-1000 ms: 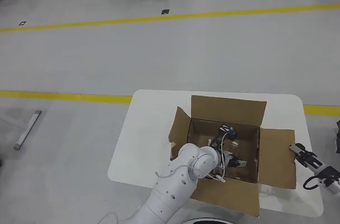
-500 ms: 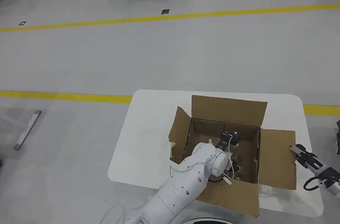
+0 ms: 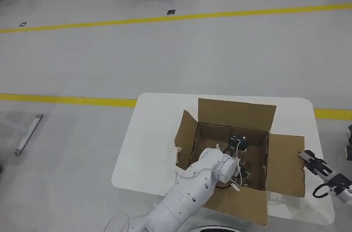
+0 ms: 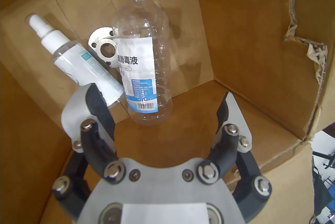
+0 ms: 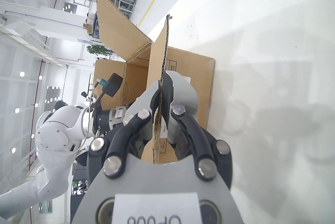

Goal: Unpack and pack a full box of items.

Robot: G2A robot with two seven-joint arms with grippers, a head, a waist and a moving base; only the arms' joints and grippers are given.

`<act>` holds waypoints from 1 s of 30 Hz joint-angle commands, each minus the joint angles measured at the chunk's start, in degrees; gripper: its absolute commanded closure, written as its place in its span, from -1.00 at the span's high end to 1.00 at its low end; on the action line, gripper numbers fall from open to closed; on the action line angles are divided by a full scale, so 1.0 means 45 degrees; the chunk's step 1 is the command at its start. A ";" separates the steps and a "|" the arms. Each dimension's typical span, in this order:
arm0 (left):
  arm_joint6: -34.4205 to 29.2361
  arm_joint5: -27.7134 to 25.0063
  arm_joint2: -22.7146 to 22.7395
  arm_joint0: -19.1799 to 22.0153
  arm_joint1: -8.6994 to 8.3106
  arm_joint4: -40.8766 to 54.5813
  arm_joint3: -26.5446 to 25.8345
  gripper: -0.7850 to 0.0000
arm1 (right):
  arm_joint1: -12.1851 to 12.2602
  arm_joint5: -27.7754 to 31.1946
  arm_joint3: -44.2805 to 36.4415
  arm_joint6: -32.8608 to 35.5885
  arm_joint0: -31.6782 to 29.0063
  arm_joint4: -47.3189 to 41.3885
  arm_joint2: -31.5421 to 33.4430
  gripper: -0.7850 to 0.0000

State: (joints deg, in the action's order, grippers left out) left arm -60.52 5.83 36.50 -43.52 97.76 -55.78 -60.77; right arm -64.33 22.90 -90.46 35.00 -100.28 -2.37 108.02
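Top view: I look down from high above; box (image 3: 236, 115) at 4 o'clock on the bench (image 3: 155, 139).
Left wrist: I'm close, peering inside the box.
Right wrist: close, sighting along its flap (image 5: 157, 65).
Shared: the box.

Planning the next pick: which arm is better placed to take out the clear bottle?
Left. The left gripper is open inside the box, facing the clear bottle; the right gripper is shut on a flap.

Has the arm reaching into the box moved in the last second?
Yes. The left arm slid across the box toward the flap in the right gripper.
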 commanded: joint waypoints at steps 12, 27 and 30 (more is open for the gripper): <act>0.0207 0.1436 -0.0759 0.0675 0.0720 -0.0369 0.1602 1.00 | 0.0055 0.0092 0.0027 0.0058 -0.0066 -0.0121 0.0084 -1.00; 0.0418 0.1501 -0.1384 0.1276 0.1566 -0.0517 0.3550 0.43 | 0.0089 0.0129 0.0042 0.0060 -0.0025 -0.0060 -0.0161 -1.00; 0.0540 0.1438 -0.1371 0.1328 0.1683 -0.0456 0.3864 0.36 | 0.0095 0.0121 0.0024 0.0054 -0.0029 -0.0043 -0.0204 -1.00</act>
State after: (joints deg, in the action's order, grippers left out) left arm -58.24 12.38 30.30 -37.61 105.18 -57.91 -43.82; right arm -63.91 23.48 -90.33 35.23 -100.40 -2.59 107.17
